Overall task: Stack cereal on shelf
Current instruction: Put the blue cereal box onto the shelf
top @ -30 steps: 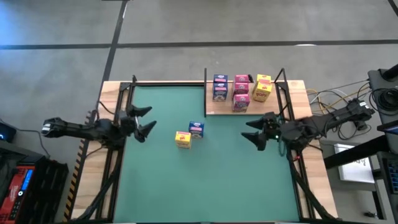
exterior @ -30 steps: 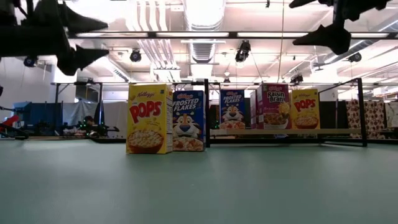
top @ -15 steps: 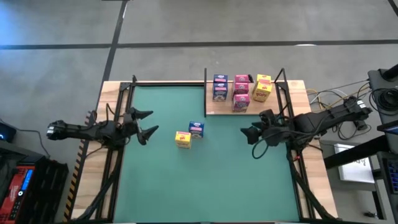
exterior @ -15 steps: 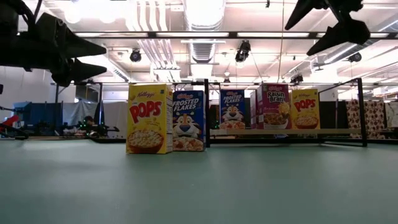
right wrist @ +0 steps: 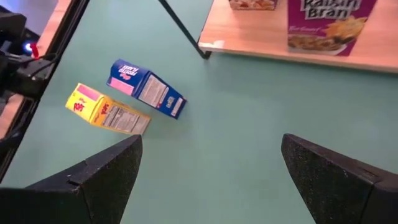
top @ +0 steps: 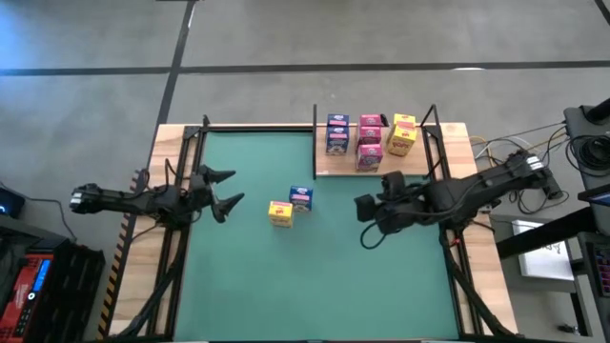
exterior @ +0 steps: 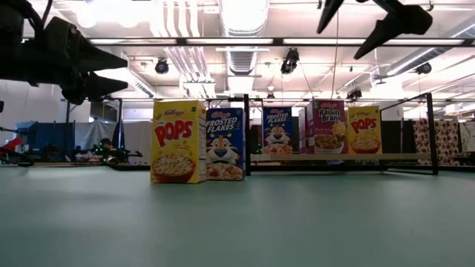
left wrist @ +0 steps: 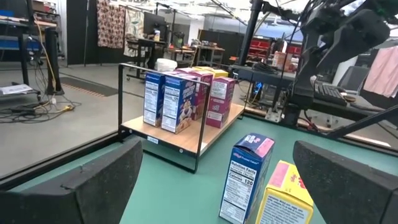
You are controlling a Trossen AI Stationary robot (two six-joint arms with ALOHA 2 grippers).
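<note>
Green mat covers the worktop (top: 248, 286), wood strips at both sides. Largest to smallest: worktop, then the shelf (top: 419, 164), a light-wood board with thin black posts at the far right corner of the mat, then the two arms, then the cereal boxes.

Progress, judged from the layout: mostly done. The shelf carries a cluster of boxes: blue ones (top: 336, 134) on its left part, pink ones (top: 369, 143) in the middle, yellow (top: 402, 134) on the right. Exact count on the shelf hard to tell from above; about six. Two boxes left on the mat, off the shelf: a blue box (top: 301, 197) and a yellow box (top: 279, 213), touching or just beside each other, upright, near the mat's middle and in front of the shelf's left corner. Those two are what remains to be placed.

Left gripper (top: 225, 189) hangs over the left part of the mat, fingers spread wide, holding nothing, touching nothing; both loose boxes sit ahead of it in its wrist view, blue box (left wrist: 247, 177) nearer the shelf, yellow box (left wrist: 283, 196) beside it.

Right gripper (top: 365, 221) hovers above the mat to the right of the loose boxes, in front of the shelf, fingers spread wide, empty, clear of everything. Its wrist view looks down on both loose boxes, well apart from its fingers (right wrist: 93, 177).
</note>
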